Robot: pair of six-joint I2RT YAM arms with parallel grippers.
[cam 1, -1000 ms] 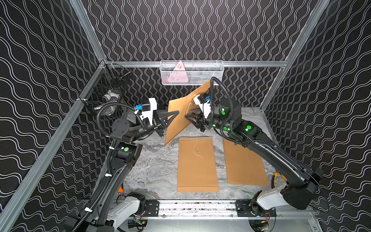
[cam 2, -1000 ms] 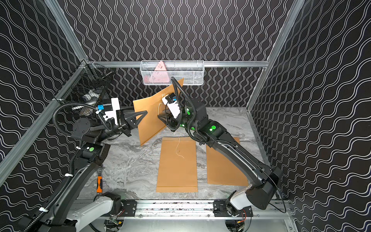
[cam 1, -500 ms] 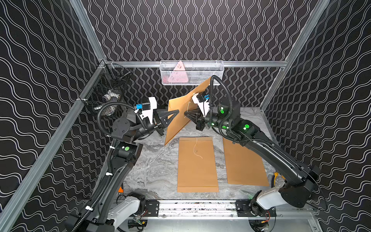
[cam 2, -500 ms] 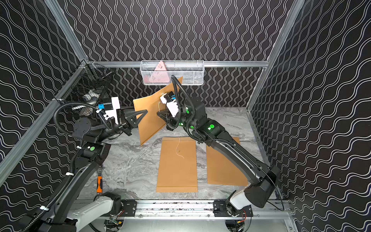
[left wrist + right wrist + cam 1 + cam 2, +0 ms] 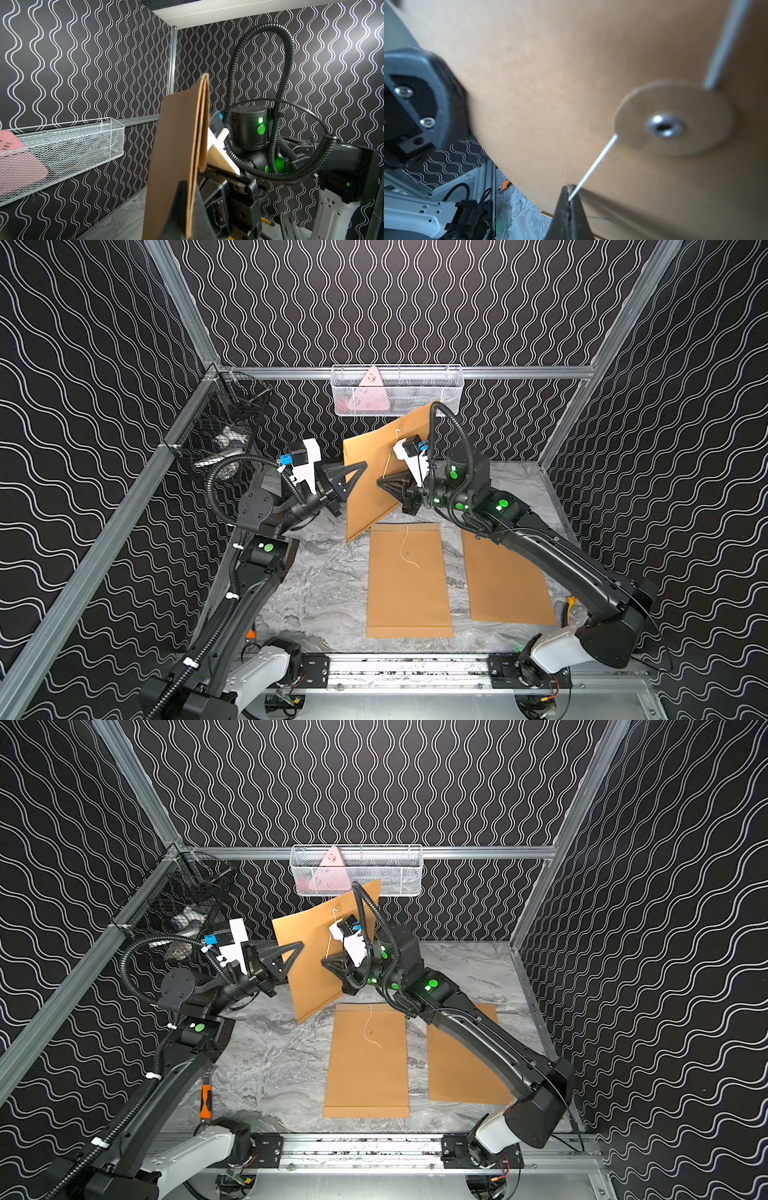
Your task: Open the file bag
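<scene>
1. Right gripper [image 5: 569, 193] has its jaws pressed together and pinches a thin white string [image 5: 593, 166] at the very tips. The string runs taut up to a round button disc [image 5: 672, 120] on the file bag.
2. Left gripper [image 5: 360, 466] is also closed tight. It clamps one side edge of the same kraft file bag [image 5: 370, 497] and holds it upright but tilted, between the two arms near the back wall.
3. The bag's lower corner hangs well above the marble table [image 5: 324, 580].
4. Done so far, as it appears: the bag is lifted and steadied, and its closure string is caught.
5. Not done: in the left wrist view the flap [image 5: 204, 124] is folded over the top and lies close against the bag's body, so the mouth is closed.
6. The string comes out from under the disc's rim, and a second, blurred strand leaves the disc the other way. How many turns remain wound cannot be told.
7. Left to do, by this judgement: unwind the string from the disc, then raise the flap.
8. A second file bag [image 5: 409, 593] lies flat on the table in front, with a loose string [image 5: 405, 543] trailing over it. A third file bag [image 5: 507, 585] lies just beside it, partly under the right arm. Neither is touched by a gripper.
</scene>
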